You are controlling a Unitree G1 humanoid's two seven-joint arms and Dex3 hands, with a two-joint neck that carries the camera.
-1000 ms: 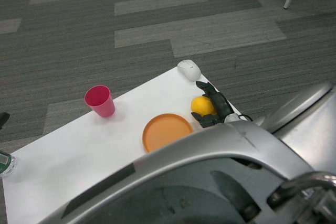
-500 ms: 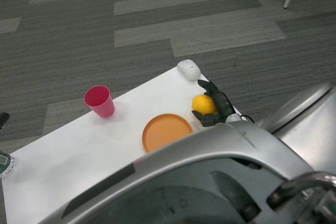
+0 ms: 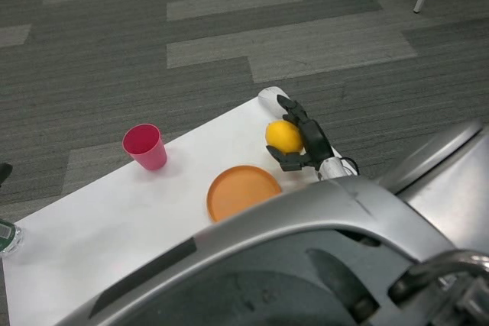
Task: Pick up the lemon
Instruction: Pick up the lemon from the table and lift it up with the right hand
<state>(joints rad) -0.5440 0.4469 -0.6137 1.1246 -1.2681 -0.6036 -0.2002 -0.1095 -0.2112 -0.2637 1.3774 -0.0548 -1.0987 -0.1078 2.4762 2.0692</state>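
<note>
The yellow lemon (image 3: 282,136) is near the table's right corner, cupped in my right hand (image 3: 303,140), whose black fingers curl around its far and near sides. It looks lifted a little off the white table (image 3: 137,219). My grey and silver body shell fills the lower part of the head view and hides the table beneath it. My left hand is out of sight but for a black fingertip at the left edge.
An orange plate (image 3: 242,192) lies just left of and below the lemon. A pink cup (image 3: 145,146) stands upright toward the table's far left edge. A white computer mouse (image 3: 269,98) sits at the far corner, partly behind my fingers. Grey carpet surrounds the table.
My right hand has moved up and to the left with the lemon in it, now overlapping the white mouse. Cup and plate have stayed put.
</note>
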